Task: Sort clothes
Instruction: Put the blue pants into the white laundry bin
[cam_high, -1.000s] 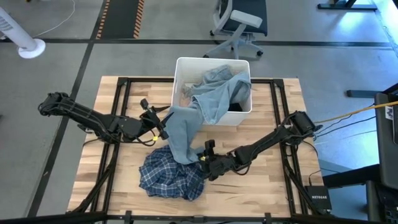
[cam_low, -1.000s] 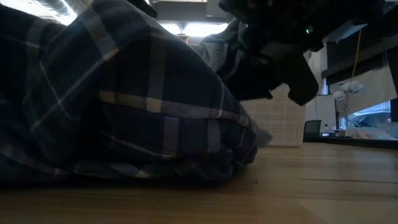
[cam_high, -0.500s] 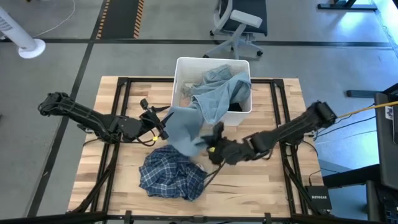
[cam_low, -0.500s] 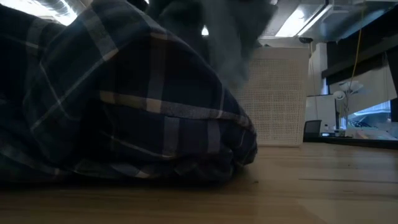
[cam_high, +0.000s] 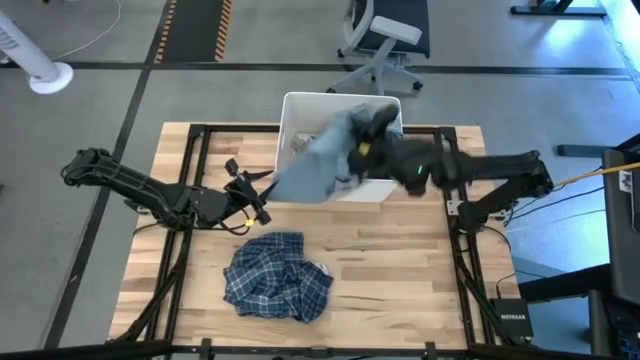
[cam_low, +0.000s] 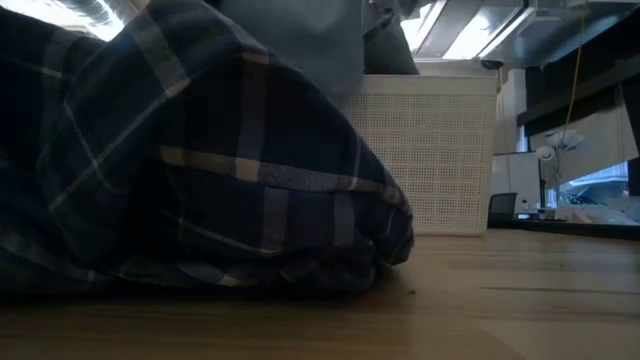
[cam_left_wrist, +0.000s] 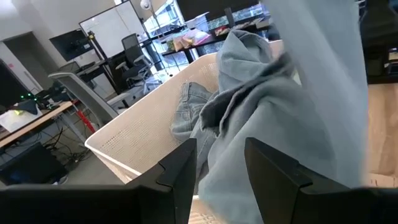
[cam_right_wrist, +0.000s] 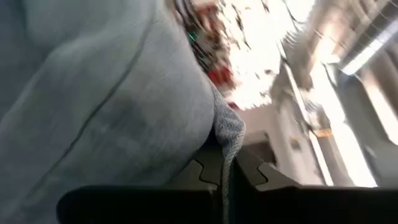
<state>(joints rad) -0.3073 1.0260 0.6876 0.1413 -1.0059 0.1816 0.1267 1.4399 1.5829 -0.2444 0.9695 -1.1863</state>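
Observation:
A large grey-blue shirt (cam_high: 325, 160) hangs over the white bin (cam_high: 290, 110) at the table's far middle; it also shows in the left wrist view (cam_left_wrist: 267, 112). My right gripper (cam_high: 362, 135) is shut on it, above the bin. A blue-and-white plaid shirt (cam_high: 275, 278) lies crumpled on the table near the front; it fills the low view (cam_low: 180, 170). My left gripper (cam_high: 258, 190) is open and empty, left of the bin, its fingers (cam_left_wrist: 186, 165) pointing at the bin. My right gripper pinches an edge of the grey-blue shirt (cam_right_wrist: 227, 134) between its two fingers. The cloth hangs from the hold above the bin, part of it spread out over the bin's left wall (cam_high: 300, 180), clear of the table.
More grey-blue cloth (cam_left_wrist: 189, 112) lies inside the bin. The table's near right part (cam_high: 400, 280) is bare wood. An office chair (cam_high: 385, 40) stands beyond the table's far edge.
My right gripper has risen from beside the plaid shirt and swung toward the far edge, up over the bin, closing on the grey-blue shirt. The shirt's lower end has been lifted off the table and the plaid shirt, and hangs at the bin. The plaid shirt stays put.

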